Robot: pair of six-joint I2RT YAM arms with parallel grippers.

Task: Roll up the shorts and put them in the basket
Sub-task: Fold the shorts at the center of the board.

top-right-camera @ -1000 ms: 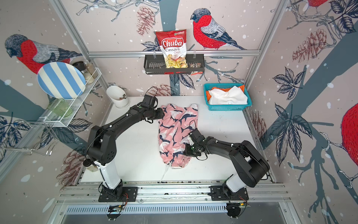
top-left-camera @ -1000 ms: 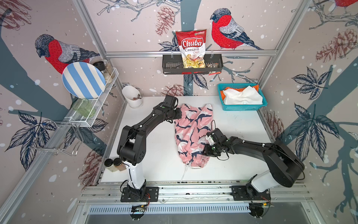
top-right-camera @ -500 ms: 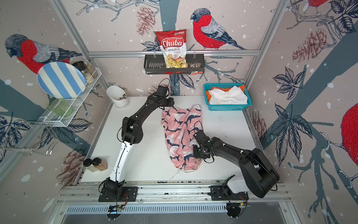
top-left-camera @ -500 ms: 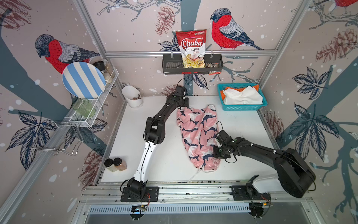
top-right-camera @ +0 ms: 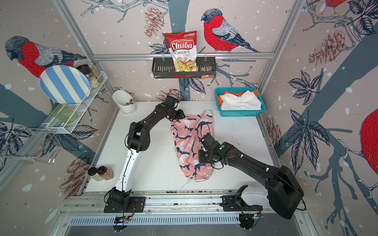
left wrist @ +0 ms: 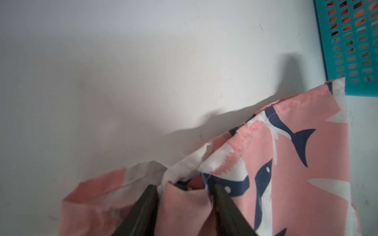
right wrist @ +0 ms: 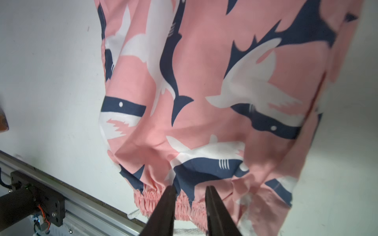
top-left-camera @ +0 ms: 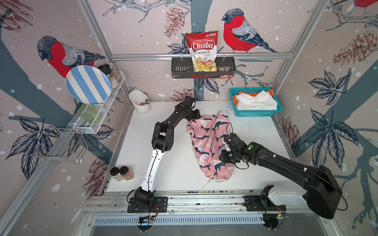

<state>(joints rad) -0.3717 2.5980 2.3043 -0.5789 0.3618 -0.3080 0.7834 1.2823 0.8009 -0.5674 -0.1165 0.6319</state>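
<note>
The pink shorts (top-left-camera: pixel 208 141) (top-right-camera: pixel 188 141) with navy and white sharks lie lengthwise on the white table, folded narrow, with the elastic waist toward the front rail. At the far left hem corner my left gripper (top-left-camera: pixel 195 115) (left wrist: pixel 185 189) is closing on a bunched fold of this cloth. My right gripper (top-left-camera: pixel 224 159) (right wrist: pixel 191 189) is at the right side near the waist, part open above gathered waistband cloth. A white drawstring (top-left-camera: pixel 204 185) trails off the waistband. White shorts (top-left-camera: pixel 255 101) and orange shorts (top-left-camera: pixel 235 100) lie in the teal basket (top-left-camera: pixel 257 113).
The basket stands at the back right, close to the far hem of the pink shorts. A white cup (top-left-camera: pixel 141 102) is at the back left. Two spice jars (top-left-camera: pixel 121 173) stand at the front left. The metal rail (top-left-camera: pixel 184 193) borders the front edge.
The pink shorts have shifted a little to the right and toward the front rail. My left jaws have come down to the far hem, and the left arm's elbow has changed pose.
</note>
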